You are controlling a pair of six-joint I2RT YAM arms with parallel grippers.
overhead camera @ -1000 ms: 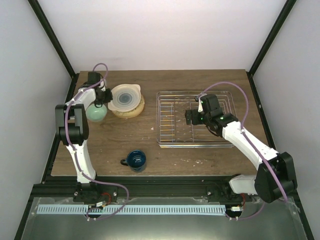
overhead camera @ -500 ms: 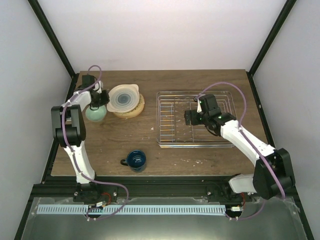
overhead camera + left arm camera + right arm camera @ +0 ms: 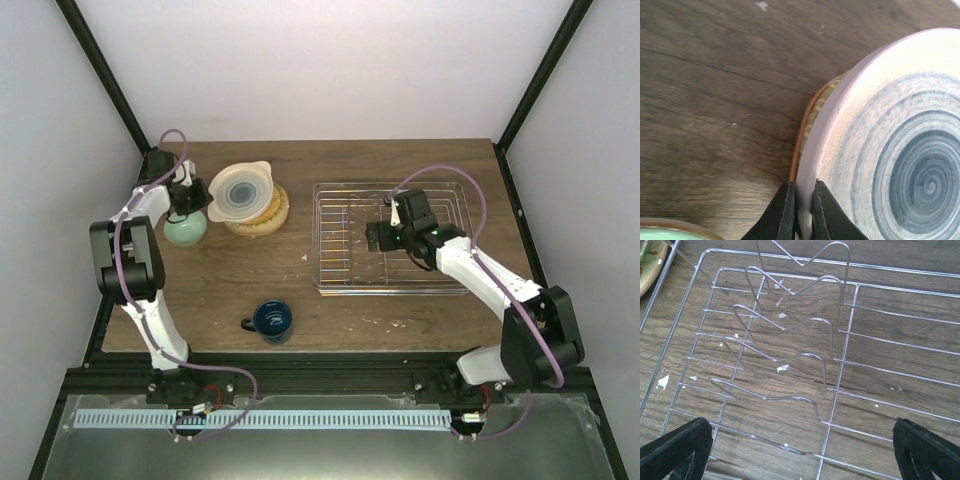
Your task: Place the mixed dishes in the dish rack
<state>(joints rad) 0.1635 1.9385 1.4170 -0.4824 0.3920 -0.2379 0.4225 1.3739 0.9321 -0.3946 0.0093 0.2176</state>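
We grip cream plate (image 3: pixel 900 150) by rim, left pincer (image 3: pixel 801 210) narrow on its edge. Plate sits well left of rack (image 3: pixel 390 186). Right pincer (image 3: pixel 378 237) gapes wide above rack. Risk as we judge it: thin edge hold, plate may swivel or slip mid-carry.

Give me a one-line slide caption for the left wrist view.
Left tool shut on the rim of the cream plate with teal rings, yellow-orange plate edge showing beneath.

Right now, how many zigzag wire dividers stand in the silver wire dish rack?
5 zigzag wire dividers, one behind another in the silver wire dish rack: nearest, second, third, fourth, farthest. Others may lie outside the right wrist view.
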